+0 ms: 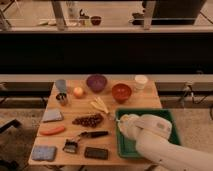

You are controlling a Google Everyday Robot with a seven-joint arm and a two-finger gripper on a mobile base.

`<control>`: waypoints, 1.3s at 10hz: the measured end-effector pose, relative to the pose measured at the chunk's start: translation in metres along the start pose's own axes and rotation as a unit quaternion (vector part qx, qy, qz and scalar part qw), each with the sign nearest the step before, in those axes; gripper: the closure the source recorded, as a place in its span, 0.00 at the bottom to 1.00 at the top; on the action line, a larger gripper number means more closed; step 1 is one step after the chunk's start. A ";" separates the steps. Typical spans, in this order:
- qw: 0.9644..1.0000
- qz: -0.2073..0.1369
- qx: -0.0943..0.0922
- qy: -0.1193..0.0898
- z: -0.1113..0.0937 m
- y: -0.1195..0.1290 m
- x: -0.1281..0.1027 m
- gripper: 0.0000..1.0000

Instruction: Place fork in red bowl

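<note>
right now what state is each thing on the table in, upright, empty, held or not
red bowl: upright, no fork showing in it
purple bowl: upright, looks empty
white cup: upright, beside the red bowl
blue cup: upright
green tray: flat, partly covered by the arm
gripper: high over the tray's left edge, short of the red bowl

Blocked left of the red bowl [121, 93] by the purple bowl [96, 82], right by the white cup [141, 81]; open in front across table [146, 103] to the hand [121, 121].
</note>
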 end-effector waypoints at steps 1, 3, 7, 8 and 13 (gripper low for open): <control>1.000 -0.003 -0.002 0.012 0.000 -0.007 0.012 1.00; 0.999 -0.015 -0.005 0.033 0.006 -0.025 0.029 1.00; 0.998 -0.020 0.015 0.056 -0.003 -0.045 0.067 1.00; 0.998 -0.020 0.022 0.060 -0.008 -0.048 0.076 1.00; 0.996 -0.078 -0.001 0.047 0.010 -0.082 0.071 1.00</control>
